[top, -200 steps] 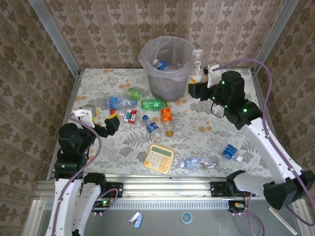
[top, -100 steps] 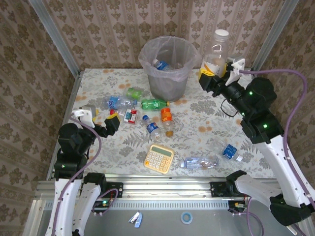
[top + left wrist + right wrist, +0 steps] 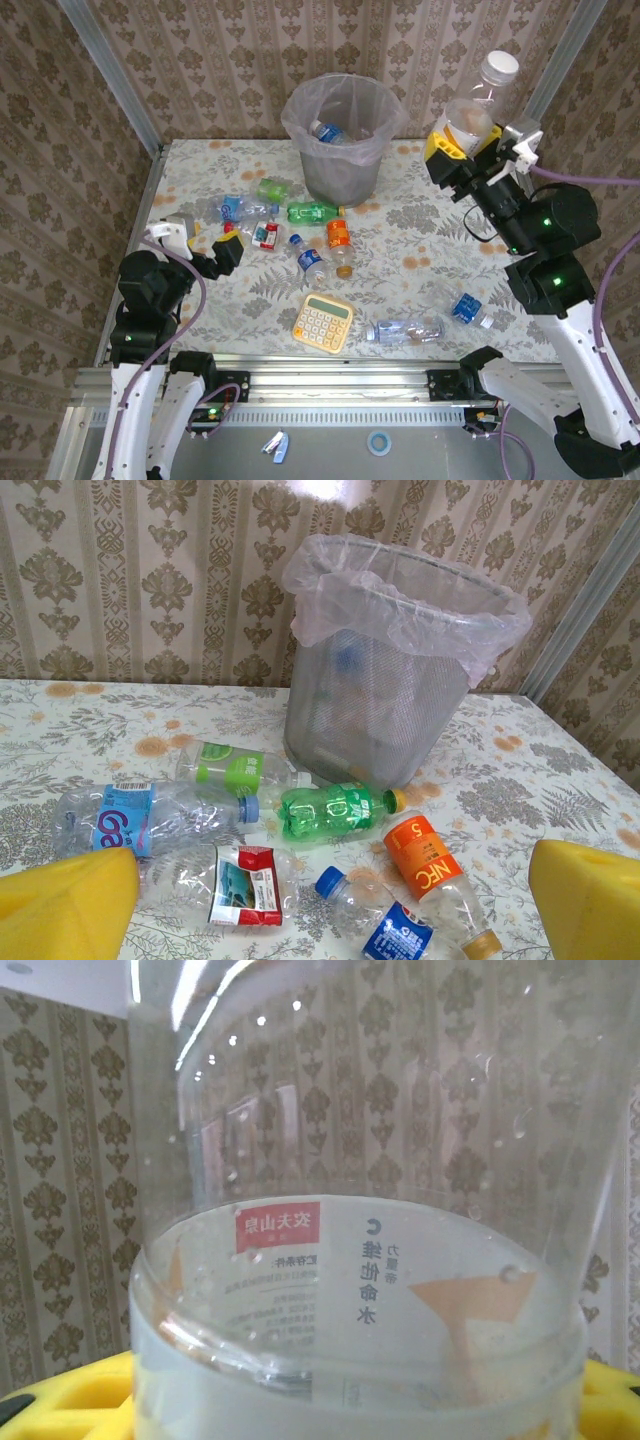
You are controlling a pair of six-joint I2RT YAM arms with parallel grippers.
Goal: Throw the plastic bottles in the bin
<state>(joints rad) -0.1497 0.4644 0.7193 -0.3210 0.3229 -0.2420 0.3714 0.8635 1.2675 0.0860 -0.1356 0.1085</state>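
Right gripper [image 3: 466, 148] grips the clear bottle [image 3: 481, 98], white cap up and tilted, held in the air right of the bin [image 3: 338, 180]. Left gripper [image 3: 218, 252] is wide open and empty, held up over the table's [image 3: 420, 250] left side. Green bottle [image 3: 312, 211], orange bottle [image 3: 339, 236] and others lie in front of the bin.

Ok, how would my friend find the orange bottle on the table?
Look for the big grey bin at the back of the table. A bright green bottle lies just in front of it, and the orange bottle lies beside that, nearer the front. It alone has an orange wrapper with white letters; the blue-capped bottle beside it doesn't.
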